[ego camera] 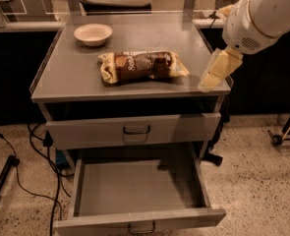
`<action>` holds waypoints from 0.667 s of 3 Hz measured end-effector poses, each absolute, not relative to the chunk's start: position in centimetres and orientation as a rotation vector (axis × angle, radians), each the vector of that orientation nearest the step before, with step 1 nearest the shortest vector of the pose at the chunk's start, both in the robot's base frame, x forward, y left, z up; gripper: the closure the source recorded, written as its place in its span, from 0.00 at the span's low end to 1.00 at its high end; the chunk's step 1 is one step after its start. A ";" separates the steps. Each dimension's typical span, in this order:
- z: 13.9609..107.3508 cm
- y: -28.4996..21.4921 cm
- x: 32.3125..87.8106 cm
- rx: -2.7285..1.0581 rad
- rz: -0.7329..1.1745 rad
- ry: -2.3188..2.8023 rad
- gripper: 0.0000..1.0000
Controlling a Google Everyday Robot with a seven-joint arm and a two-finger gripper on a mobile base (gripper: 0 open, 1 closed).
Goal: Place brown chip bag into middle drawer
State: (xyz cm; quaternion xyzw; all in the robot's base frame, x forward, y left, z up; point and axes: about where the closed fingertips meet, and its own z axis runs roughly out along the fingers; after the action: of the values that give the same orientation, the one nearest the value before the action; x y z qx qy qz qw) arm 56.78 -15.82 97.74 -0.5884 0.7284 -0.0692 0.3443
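Hangs as a pale cream wedge, the gripper [211, 77], under a rounded white arm [262, 11], over the right front corner of the cabinet top [71, 77]. Cannot tell how far open; has no hold on anything visible. Is nearing the brown chip bag [142, 66] but apart from it. Finds that bag lying lengthwise mid-top: crinkled foil, puffed, dark brown middle with pale print, yellow-cream sealed ends, probably slippery. Judges nearly everything left: grasping, lifting, lowering, releasing. Counts as ready only the middle drawer [134, 186], pulled out below, boxy, flat-bottomed, matte grey metal. Notes a shut grey drawer front [134, 130] above it and a small pale round bowl [93, 34] back left.
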 end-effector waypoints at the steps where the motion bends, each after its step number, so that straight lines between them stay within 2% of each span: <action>1: 96.5 -13.6 60.1 -1.583 -0.173 1.857 0.00; 2: 96.5 -13.6 60.0 -1.583 -0.173 1.858 0.00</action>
State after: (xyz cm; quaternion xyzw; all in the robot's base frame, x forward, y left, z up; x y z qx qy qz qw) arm 60.03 -13.59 96.46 -0.6082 0.7139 -0.0665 0.3406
